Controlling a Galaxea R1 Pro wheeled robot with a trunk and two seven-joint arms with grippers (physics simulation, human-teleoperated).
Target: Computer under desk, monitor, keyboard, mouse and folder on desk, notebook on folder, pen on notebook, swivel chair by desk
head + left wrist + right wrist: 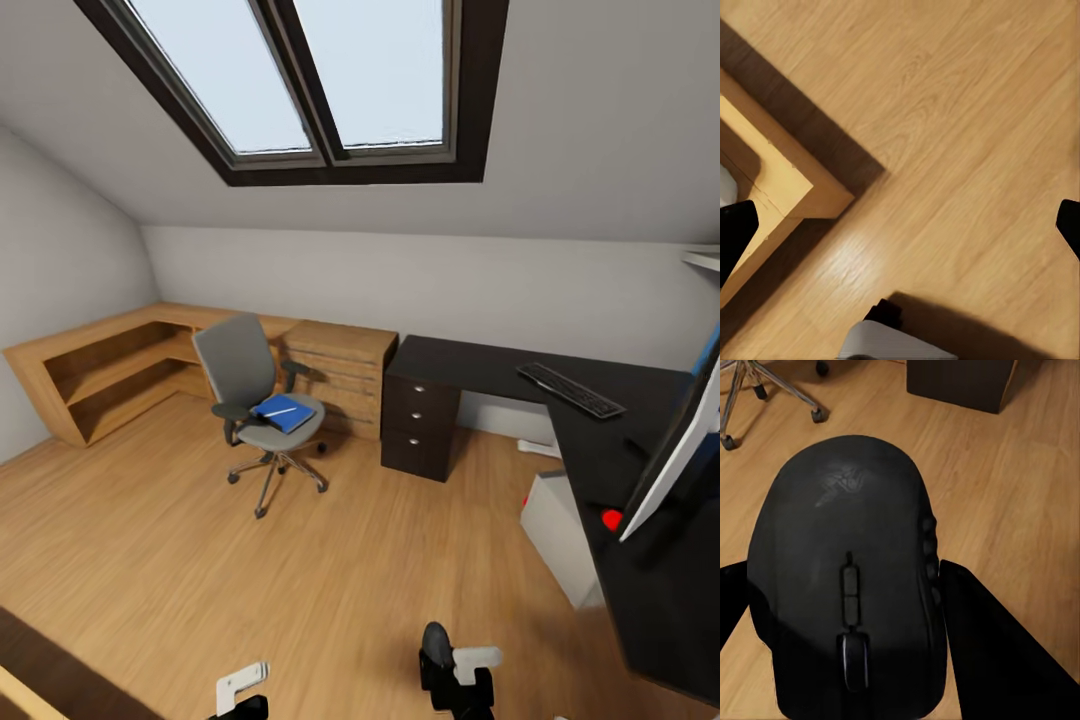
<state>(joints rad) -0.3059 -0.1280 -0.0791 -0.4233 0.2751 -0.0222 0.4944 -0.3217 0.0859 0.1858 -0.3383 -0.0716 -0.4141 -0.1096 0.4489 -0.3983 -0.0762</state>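
I have the small black oval mouse (847, 585) clamped between the two dark fingers of my right gripper (847, 607); in the right wrist view the fingers press its flanks, its scroll wheel and side buttons face the camera, and it hangs above the light wood plank floor (250, 570). In the head view that gripper (437, 645) sits low at about 6 o'clock with the mouse poking up from it.

My left gripper (240, 690) is at roughly 7 o'clock; in the left wrist view its fingertips (735, 232) stand far apart with only floor and the corner of a light wood furniture piece (780, 187) between them, so its jaws are released and hold nothing.

The grey upholstered swivel chair (245, 385) with chrome star base stands on the open floor at about 10 o'clock, well apart from the L-shaped black-topped desk (470, 365) at 2 to 3 o'clock. A flat blue folder or notebook (285, 412) lies on its seat with a thin white pen (277, 411) on top. The long slim dark keyboard (570, 390) lies on the desk at 2 o'clock. The wide flat monitor (680, 450) is at 3 o'clock, seen edge-on above the desk's near wing. A white box-shaped case (560, 535) sits on the floor under that wing. A light wood chest of drawers (340, 375) stands between chair and desk.
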